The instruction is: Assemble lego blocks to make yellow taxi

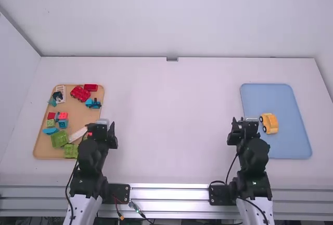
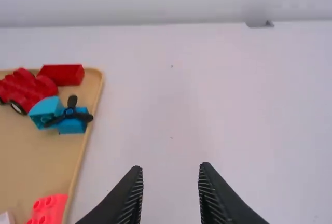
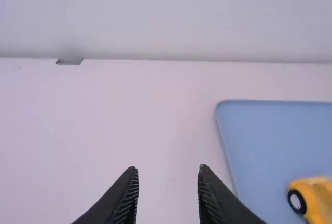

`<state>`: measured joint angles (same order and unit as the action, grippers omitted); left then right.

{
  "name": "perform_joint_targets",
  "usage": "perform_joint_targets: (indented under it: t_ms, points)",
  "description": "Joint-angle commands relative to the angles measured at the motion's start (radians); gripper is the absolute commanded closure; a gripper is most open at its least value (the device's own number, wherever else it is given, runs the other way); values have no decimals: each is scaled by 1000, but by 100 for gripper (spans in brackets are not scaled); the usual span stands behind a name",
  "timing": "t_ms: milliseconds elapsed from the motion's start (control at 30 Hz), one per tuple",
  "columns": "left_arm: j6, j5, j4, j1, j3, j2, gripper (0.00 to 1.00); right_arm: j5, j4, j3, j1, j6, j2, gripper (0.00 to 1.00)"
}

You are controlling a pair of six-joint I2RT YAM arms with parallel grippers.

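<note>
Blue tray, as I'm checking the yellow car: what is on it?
A yellow car; what lies beneath is covered, and the right arm hides some of the tray near its left edge.

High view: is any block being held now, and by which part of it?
Nothing is held. The left tool and the right tool are both open, with no block between their fingers.
</note>
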<state>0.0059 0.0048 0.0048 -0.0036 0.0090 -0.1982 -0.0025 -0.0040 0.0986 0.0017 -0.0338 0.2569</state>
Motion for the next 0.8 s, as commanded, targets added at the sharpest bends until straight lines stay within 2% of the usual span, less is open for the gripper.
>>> perform_joint_targets:
  t_ms: [0, 100, 467, 767]
  points:
    - [-6, -5, -5, 4, -9, 48, 76, 2, 4, -47, -2, 34, -49, 75]
    - [-6, -5, -5, 4, -9, 101, 81, 2, 4, -99, -2, 34, -103, 80]
    - [-6, -5, -5, 4, -9, 198, 95, 2, 4, -99, -2, 34, -248, 95]
    - [-6, -5, -5, 4, -9, 198, 100, 2, 4, -99, -2, 34, -257, 100]
